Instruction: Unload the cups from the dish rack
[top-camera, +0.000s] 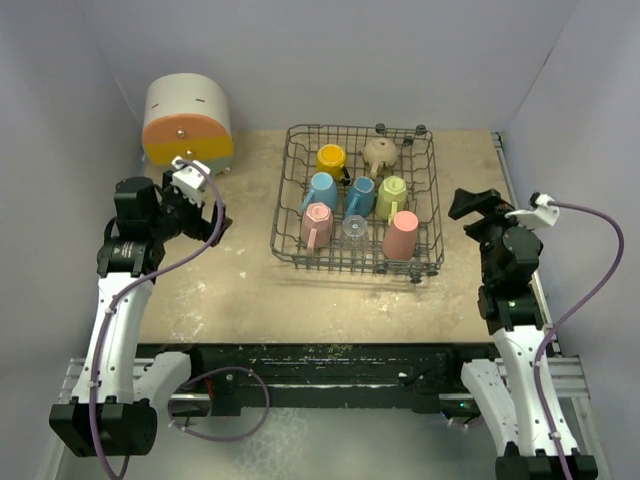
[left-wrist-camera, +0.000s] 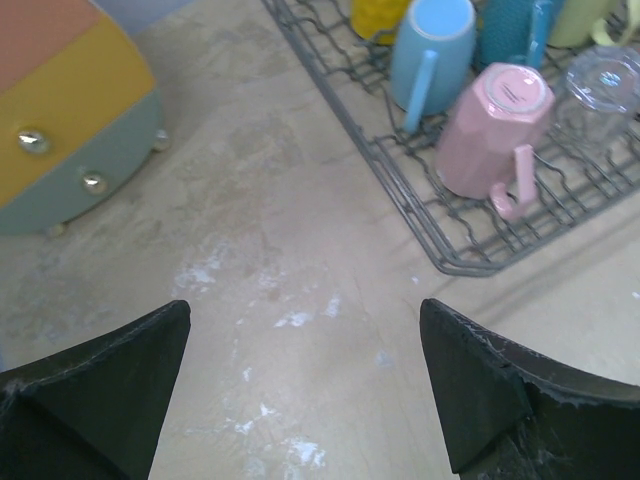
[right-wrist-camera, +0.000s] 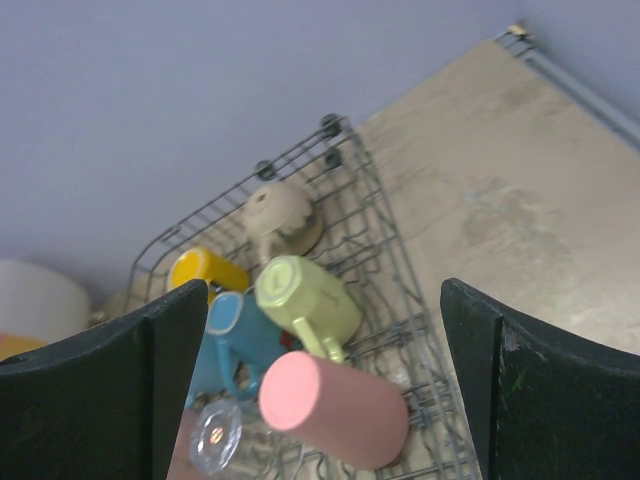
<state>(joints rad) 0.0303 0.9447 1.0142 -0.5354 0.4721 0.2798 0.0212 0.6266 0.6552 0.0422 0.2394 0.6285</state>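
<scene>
Left end effector (left-wrist-camera: 305, 310) near rack (top-camera: 285, 195) edge

The rack (top-camera: 281, 200) is dark grey wire. It holds a yellow mug (top-camera: 331, 159), tan cup (top-camera: 380, 153), pale blue mug (top-camera: 320, 190), deeper blue mug (top-camera: 360, 195), yellow-green mug (top-camera: 391, 195), pink mug (top-camera: 316, 225), salmon tumbler (top-camera: 402, 235) and clear glass (top-camera: 354, 228). The drawer box (top-camera: 187, 125) is white above orange and yellow bands. The tabletop (top-camera: 240, 290) is beige, flecked white. The left pincer (left-wrist-camera: 305, 330) and right pincer (right-wrist-camera: 320, 300) are black, and the cables (top-camera: 590, 260) are purple.

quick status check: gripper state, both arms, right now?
Left gripper: open, holding nothing.
Right gripper: open, holding nothing.
</scene>
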